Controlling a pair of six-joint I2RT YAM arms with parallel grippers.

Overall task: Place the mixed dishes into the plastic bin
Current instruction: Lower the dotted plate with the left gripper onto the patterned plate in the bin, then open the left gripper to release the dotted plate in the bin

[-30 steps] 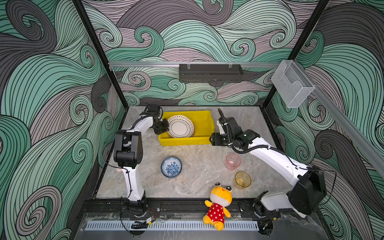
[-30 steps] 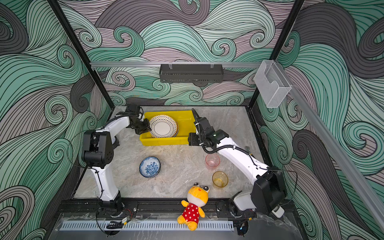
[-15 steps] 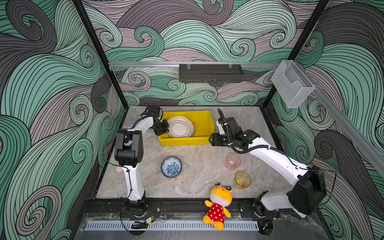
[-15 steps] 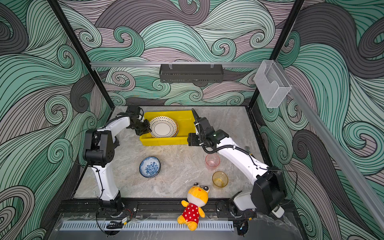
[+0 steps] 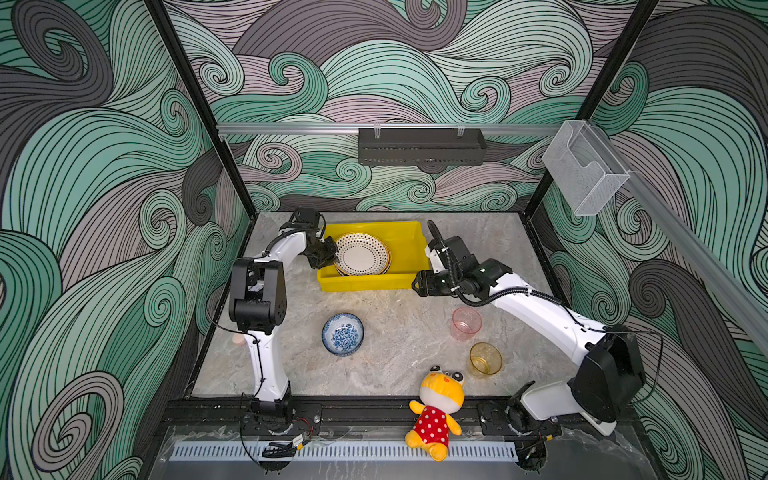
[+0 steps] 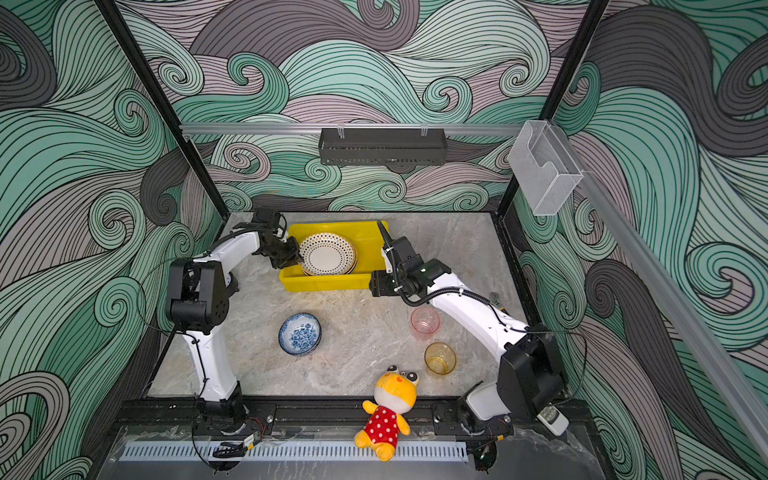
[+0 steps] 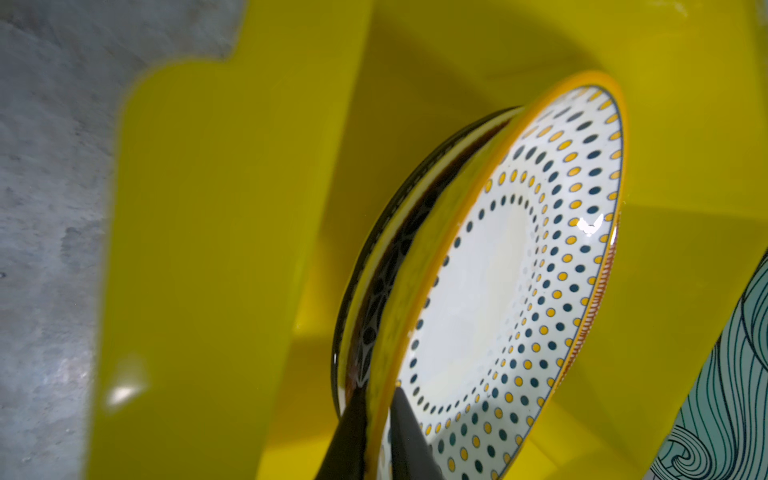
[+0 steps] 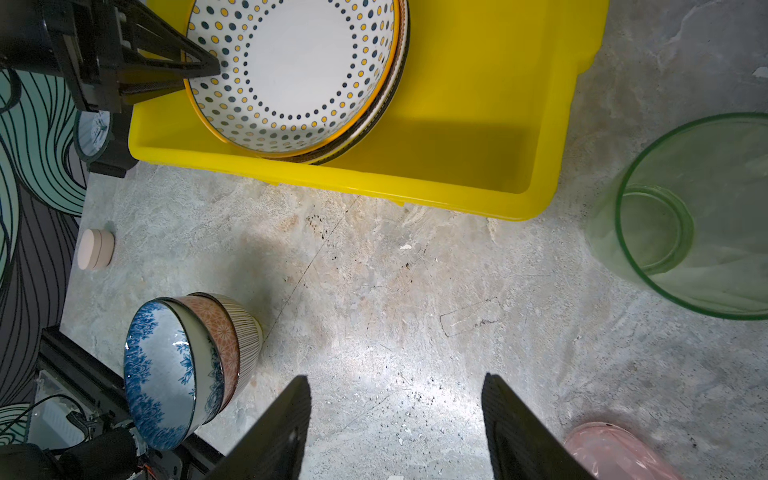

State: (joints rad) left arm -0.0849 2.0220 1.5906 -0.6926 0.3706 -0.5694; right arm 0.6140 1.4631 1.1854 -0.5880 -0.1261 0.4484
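Dotted plate [image 5: 361, 254] inside yellow bin [image 5: 365, 284], left half, tilted atop other plates [image 7: 374, 316]. Left gripper [image 7: 380, 415]: jaws narrow, astride dotted plate's rim; clamped or loose, cannot tell. Right gripper [image 8: 395, 386]: jaws wide, empty, above bare surface [image 5: 395, 307] beside bin's right front corner. On surface outside bin: nested bowls [image 5: 343, 333], blue floral innermost; pink cup [image 5: 466, 322]; amber cup [image 5: 485, 358]; green cup [image 8: 685, 216].
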